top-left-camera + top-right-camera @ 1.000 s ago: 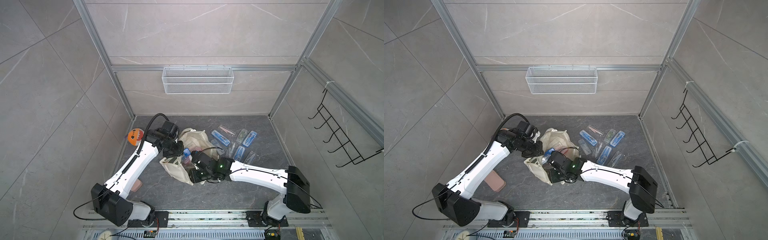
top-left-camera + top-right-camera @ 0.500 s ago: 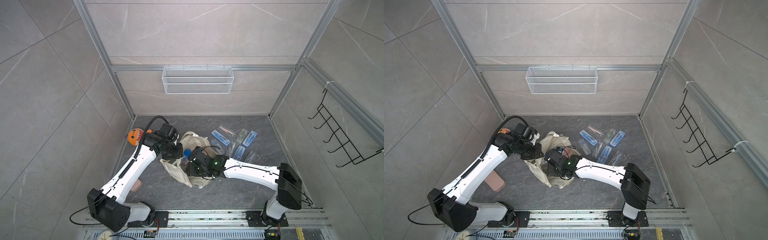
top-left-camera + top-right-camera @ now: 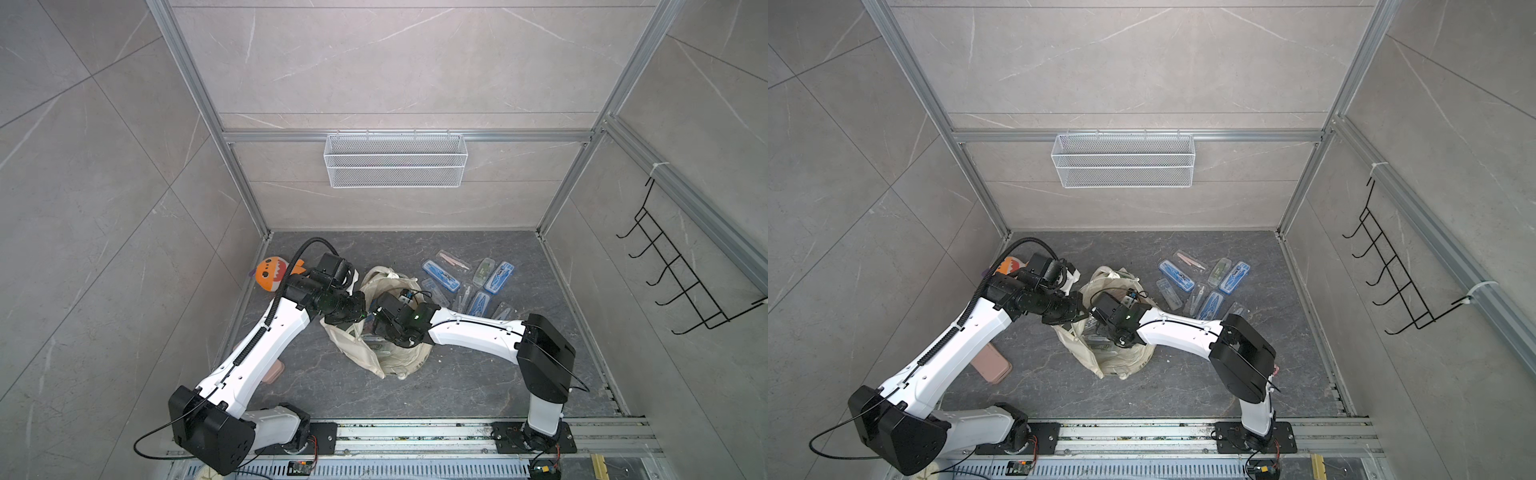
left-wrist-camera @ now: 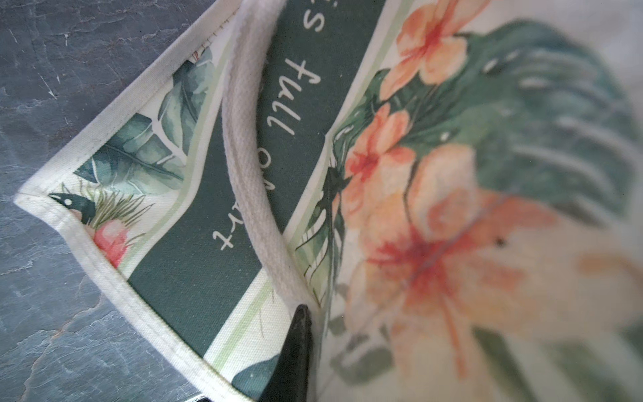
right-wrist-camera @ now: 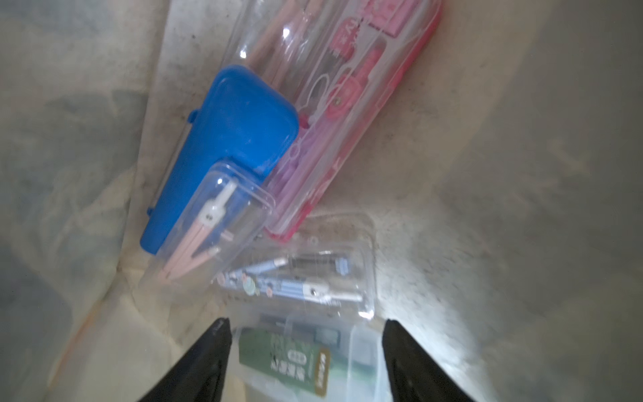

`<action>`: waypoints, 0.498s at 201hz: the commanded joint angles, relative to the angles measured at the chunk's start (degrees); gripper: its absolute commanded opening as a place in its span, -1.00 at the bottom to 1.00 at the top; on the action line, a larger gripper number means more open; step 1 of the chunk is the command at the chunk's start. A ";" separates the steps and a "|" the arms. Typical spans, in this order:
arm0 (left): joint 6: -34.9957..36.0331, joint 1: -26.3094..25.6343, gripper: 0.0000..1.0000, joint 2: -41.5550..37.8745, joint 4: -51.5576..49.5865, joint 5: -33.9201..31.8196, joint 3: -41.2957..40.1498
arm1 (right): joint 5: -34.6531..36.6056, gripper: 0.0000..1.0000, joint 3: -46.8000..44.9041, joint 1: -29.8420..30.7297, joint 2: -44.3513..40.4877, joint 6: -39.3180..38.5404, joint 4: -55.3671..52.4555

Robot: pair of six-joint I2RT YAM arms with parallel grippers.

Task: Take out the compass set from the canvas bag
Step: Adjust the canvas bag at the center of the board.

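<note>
The cream canvas bag lies on the dark floor between the two arms. My left gripper is shut on the bag's rim. In the left wrist view one black finger presses the printed cloth beside a handle. My right gripper is open inside the bag. A clear compass set case with a green label lies between its fingers, untouched. Beyond it lie a blister-packed compass, a clear case with a pink compass, a blue case and a pink case.
Several compass set cases lie on the floor right of the bag. An orange plush toy sits by the left wall, and a pink box lies under my left arm. A wire basket hangs on the back wall, a hook rack on the right.
My right gripper's jaws have spread wider and it has shifted within the bag's mouth. The left gripper has kept its hold on the rim, and the bag has changed shape.
</note>
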 commanded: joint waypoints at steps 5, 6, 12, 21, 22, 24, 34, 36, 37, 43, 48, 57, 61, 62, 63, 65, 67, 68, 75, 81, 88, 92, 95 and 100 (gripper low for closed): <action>0.88 -0.40 -1.00 -0.73 1.18 2.30 0.65 | -0.85 0.50 0.91 -0.07 1.59 1.57 5.12; 0.88 -0.38 -1.00 -0.69 1.18 2.30 0.65 | -0.92 0.50 0.93 -0.12 1.60 1.58 5.23; 0.86 -0.41 -1.00 -0.51 1.11 2.26 0.81 | -1.09 0.51 0.68 -0.15 1.79 1.67 5.78; 0.97 -0.41 -1.00 -0.33 1.01 2.11 1.03 | -1.31 0.52 0.04 -0.25 1.79 1.78 6.87; 1.01 -0.38 -1.00 -0.36 0.97 2.07 1.06 | -1.37 0.52 -0.04 -0.25 1.79 1.90 7.12; 1.04 -0.38 -1.00 -0.32 0.93 1.97 1.11 | -1.48 0.52 -0.27 -0.29 1.79 1.95 7.46; 1.16 -0.36 -1.00 -0.23 0.80 1.65 1.40 | -2.22 0.52 -1.79 -0.48 1.50 1.90 10.71; 1.08 -0.42 -1.00 -0.24 0.78 1.60 1.41 | -2.40 0.52 -2.14 -0.51 1.46 1.80 11.39; 1.06 -0.39 -1.00 -0.27 0.76 1.59 1.39 | -2.44 0.52 -2.31 -0.51 1.41 1.74 11.93; 1.12 -0.42 -1.00 -0.22 0.68 1.46 1.49 | -3.00 0.51 -3.44 -0.68 1.15 1.48 14.49; 1.19 -0.36 -1.00 -0.18 0.71 1.30 1.57 | -3.21 0.51 -3.96 -0.79 1.09 1.48 15.79; 1.38 -0.37 -1.00 -0.05 0.42 1.10 1.71 | -3.62 0.51 -4.24 -1.01 1.22 1.67 16.79; 1.44 -0.38 -1.00 -0.04 0.35 1.07 1.78 | -3.91 0.50 -4.24 -1.14 1.38 1.68 17.28; 1.47 -0.41 -1.00 -0.04 0.33 1.06 1.79 | -4.04 0.50 -4.24 -1.22 1.46 1.63 17.38; 1.48 -0.38 -1.00 0.00 0.27 1.06 1.80 | -4.10 0.50 -4.25 -1.31 1.49 1.66 17.47; 1.48 -0.36 -1.00 0.04 0.25 1.08 1.80 | -4.30 0.50 -4.20 -1.33 1.61 1.63 17.74; 1.51 -0.36 -1.00 -0.02 0.16 1.08 1.80 | -4.48 0.50 -4.17 -1.49 1.73 1.74 17.83; 1.50 -0.36 -1.00 -0.03 0.14 1.07 1.80 | -4.54 0.50 -4.16 -1.53 1.76 1.75 17.91; 1.73 -0.37 -1.00 0.05 0.01 1.10 1.89 | -5.01 0.50 -3.92 -1.82 2.24 2.22 17.99; 1.78 -0.36 -1.00 0.15 -0.18 1.10 1.96 | -5.26 0.50 -3.69 -1.98 2.52 2.56 18.07; 1.95 -0.41 -1.00 0.31 -0.30 1.16 2.06 | -5.59 0.50 -3.48 -2.15 3.03 2.99 18.54; 2.05 -0.36 -1.00 0.35 -0.45 1.23 2.12 | -5.71 0.50 -3.23 -2.18 3.33 3.28 18.65; 2.07 -0.39 -1.00 0.38 -0.53 1.30 2.15 | -5.81 0.50 -3.08 -2.22 3.58 3.48 18.62; 2.11 -0.37 -1.00 0.44 -0.58 1.30 2.22 | -5.98 0.50 -2.79 -2.27 3.92 3.76 18.91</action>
